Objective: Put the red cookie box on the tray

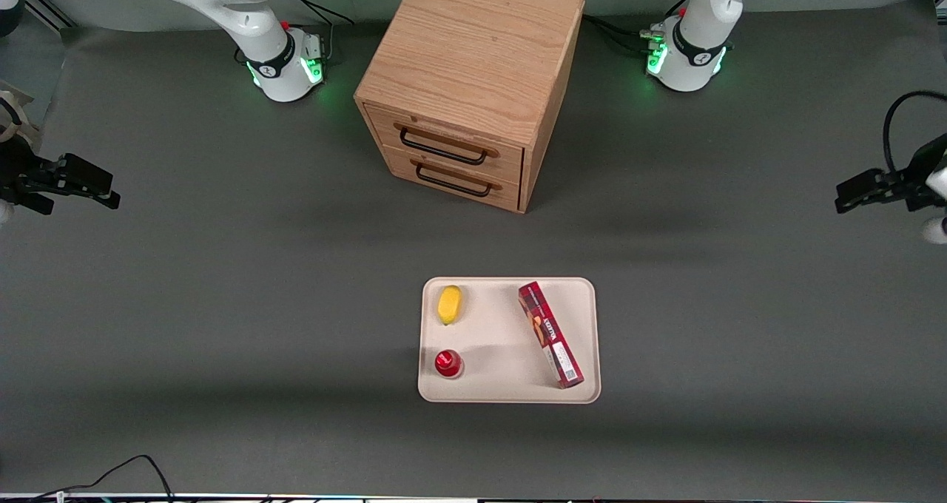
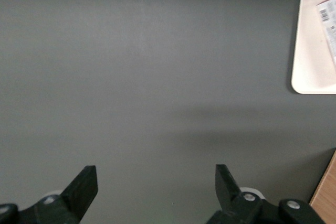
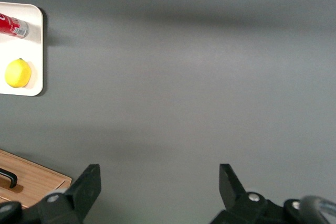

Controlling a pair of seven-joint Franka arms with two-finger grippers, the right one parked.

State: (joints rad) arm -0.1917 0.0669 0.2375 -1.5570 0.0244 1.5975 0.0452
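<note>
Pincer [image 1: 843,197]: spread, holding nothing, over bare counter [image 1: 740,266] at the working arm's end, well apart from tray [image 1: 503,392]. Red cookie box [image 1: 550,334]: on tray, slanted along its edge, inside the rim.
</note>
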